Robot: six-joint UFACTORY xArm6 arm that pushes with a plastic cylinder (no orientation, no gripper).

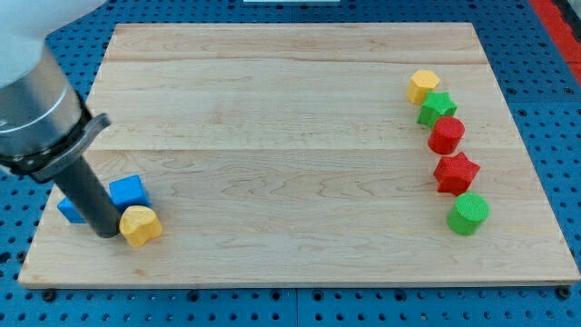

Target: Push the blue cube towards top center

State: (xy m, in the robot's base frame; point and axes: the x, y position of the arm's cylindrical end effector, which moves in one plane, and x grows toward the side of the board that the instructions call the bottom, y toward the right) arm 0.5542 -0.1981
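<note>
You had no jaws on this arm, only the rod. My tip [108, 229] sat at the surface's [290, 136] lower left, touching the blue cube [128, 192] and a yellow block [140, 225], with another blue block [69, 211] partly hidden behind the rod.

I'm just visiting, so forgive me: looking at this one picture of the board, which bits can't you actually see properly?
- Second blue block, camera view: mostly hidden behind the dark rod, so its shape is unclear.
- My tip: it sits just left of the blue cube and the yellow block; contact with either cannot be told.
- Arm above the rod: cut off by the view's left and top edges.
</note>
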